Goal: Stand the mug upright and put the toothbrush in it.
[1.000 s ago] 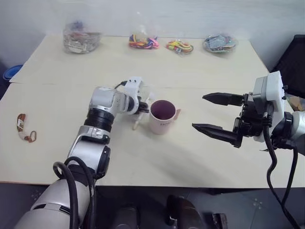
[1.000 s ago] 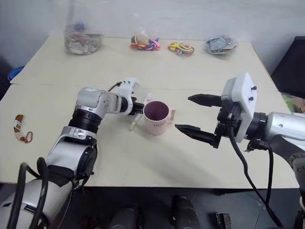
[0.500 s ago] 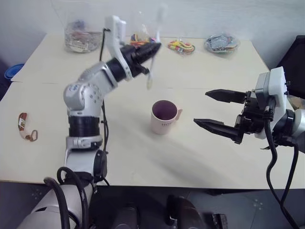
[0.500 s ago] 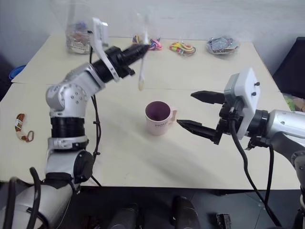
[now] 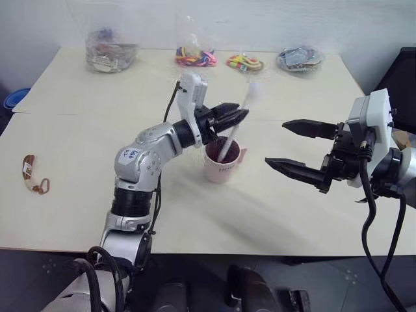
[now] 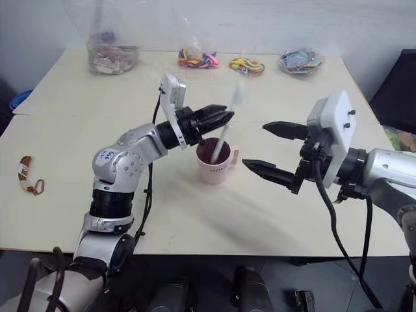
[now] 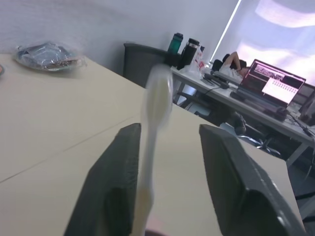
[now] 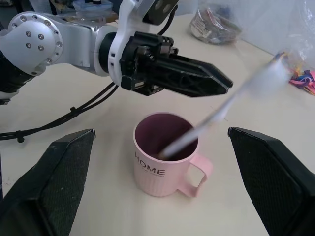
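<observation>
Across the cream table [image 5: 78,169], toothbrush [image 8: 216,115] now dropped from parted left gripper [image 5: 235,116] into upright mug [image 8: 165,155] just below its tips; right gripper [image 5: 296,148] wide open beside; placement apparently complete.

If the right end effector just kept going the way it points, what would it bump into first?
Probably the mug: it sits straight ahead between the right end effector's spread fingers, with the toothbrush leaning in it. Height is hard to judge, so it might pass just above the rim.
</observation>
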Robot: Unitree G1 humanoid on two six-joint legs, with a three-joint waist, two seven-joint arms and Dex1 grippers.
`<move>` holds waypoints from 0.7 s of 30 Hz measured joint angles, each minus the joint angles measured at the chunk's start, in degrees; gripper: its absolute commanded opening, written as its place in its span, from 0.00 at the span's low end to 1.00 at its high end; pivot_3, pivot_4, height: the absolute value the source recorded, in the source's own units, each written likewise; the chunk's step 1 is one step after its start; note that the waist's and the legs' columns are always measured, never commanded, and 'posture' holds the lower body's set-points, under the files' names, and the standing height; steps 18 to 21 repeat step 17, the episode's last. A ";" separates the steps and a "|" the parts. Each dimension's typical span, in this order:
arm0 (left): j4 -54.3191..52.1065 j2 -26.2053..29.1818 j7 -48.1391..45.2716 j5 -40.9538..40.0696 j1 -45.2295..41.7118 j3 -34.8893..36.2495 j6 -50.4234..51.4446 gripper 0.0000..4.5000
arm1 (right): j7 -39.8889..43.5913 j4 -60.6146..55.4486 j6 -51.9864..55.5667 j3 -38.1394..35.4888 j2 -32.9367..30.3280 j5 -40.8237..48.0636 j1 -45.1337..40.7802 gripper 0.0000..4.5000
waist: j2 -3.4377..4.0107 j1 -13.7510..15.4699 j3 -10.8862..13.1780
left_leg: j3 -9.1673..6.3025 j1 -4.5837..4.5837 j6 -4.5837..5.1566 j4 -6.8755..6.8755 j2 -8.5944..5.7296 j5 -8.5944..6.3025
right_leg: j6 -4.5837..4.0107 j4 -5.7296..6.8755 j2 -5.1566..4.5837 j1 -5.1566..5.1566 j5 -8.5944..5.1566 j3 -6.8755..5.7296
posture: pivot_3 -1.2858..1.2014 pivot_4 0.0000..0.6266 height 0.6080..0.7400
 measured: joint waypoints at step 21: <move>0.41 56.86 -45.48 3.41 9.21 3.66 -12.36 0.81 | 20.52 13.37 -2.69 -1.95 -6.10 -5.91 8.48 1.00 | 0.05 0.56 0.02 | 0.11 0.04 0.04 -0.08 0.04 -0.03 | -0.06 -0.19 0.12 0.02 -0.04 0.05 | 0.52 0.24 1.00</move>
